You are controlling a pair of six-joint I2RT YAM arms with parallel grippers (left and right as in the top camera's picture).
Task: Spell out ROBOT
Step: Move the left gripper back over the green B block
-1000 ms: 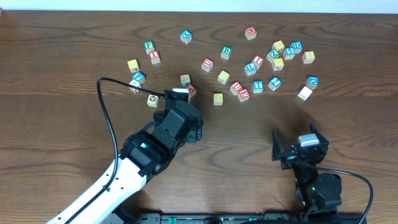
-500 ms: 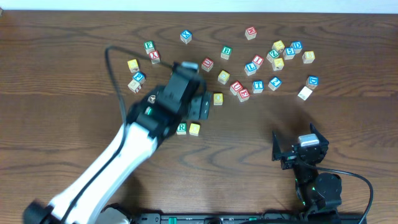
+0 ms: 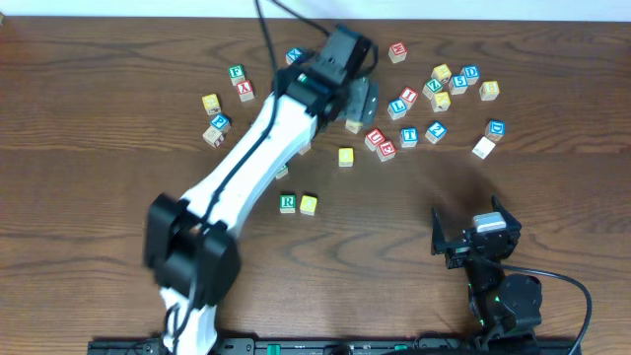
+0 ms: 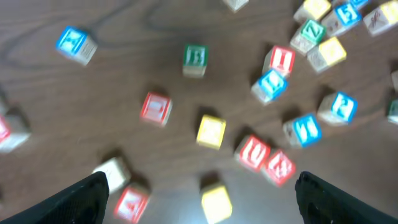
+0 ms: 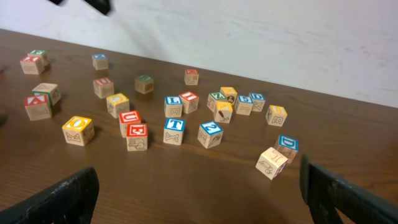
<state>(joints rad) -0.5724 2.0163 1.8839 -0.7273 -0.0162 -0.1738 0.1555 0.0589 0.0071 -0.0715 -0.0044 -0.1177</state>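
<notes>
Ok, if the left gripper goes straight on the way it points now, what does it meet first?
Probably the yellow block lying low between the fingers of the open left gripper. The wrist view is blurred, so depth is unclear.

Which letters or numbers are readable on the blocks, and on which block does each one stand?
"R": green-lettered block
"O": yellow-lettered block
"U": upper red block
"E": lower red block
"T": left blue block
"2": middle blue block
"D": right blue block
The marks on the other blocks are too small or blurred to read.
</notes>
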